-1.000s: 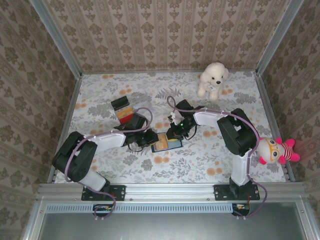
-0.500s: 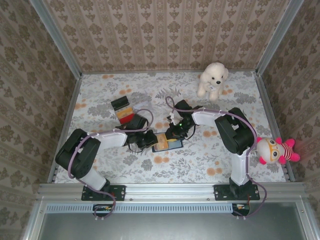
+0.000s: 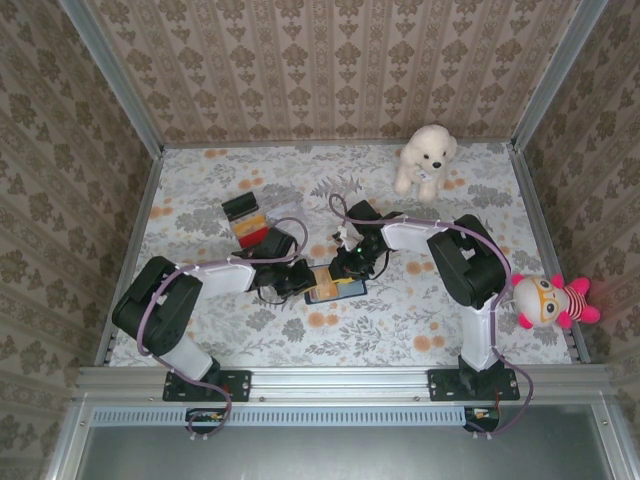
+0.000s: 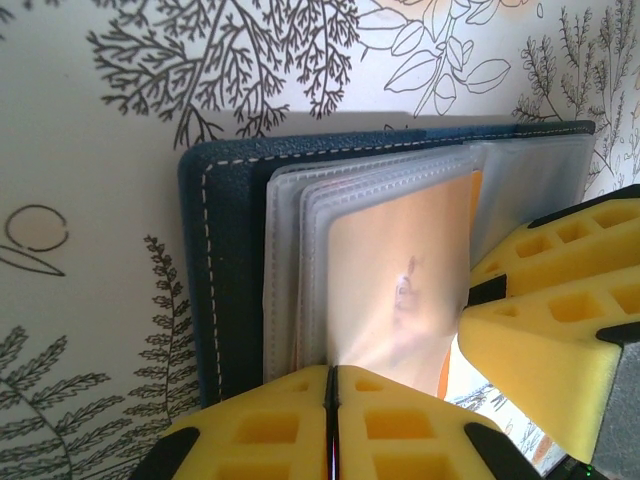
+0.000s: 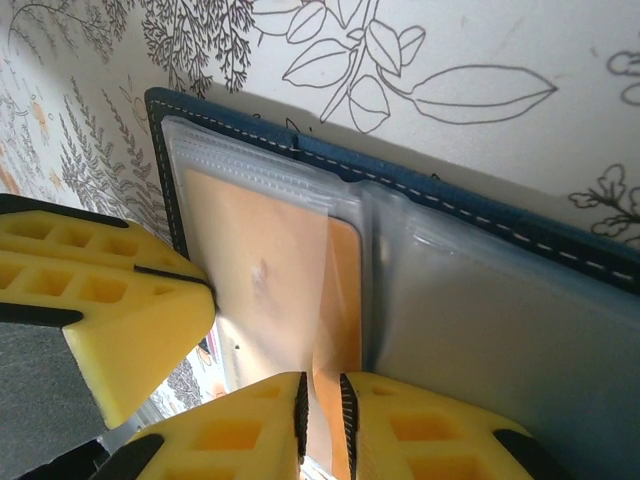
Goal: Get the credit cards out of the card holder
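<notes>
There are two arms, the left arm (image 3: 215, 277) and the right arm (image 3: 420, 232). Each carries one gripper, the left gripper (image 4: 331, 385) and the right gripper (image 5: 320, 395), which makes two grippers. Each gripper has two yellow fingers (image 4: 400, 430), four in all. There is one table (image 3: 450, 320) and one card holder (image 4: 225, 250). The holder contains one orange card (image 5: 345, 300) and a stack of clear sleeves (image 4: 300, 260), layered too tightly to count. Loose on the table are one black card (image 3: 240, 207) and, just beside it, one orange-and-red patch (image 3: 254, 232) too small to split into separate cards. There are two soft toys: one white dog (image 3: 427, 157) and one pink doll (image 3: 550, 301)
</notes>
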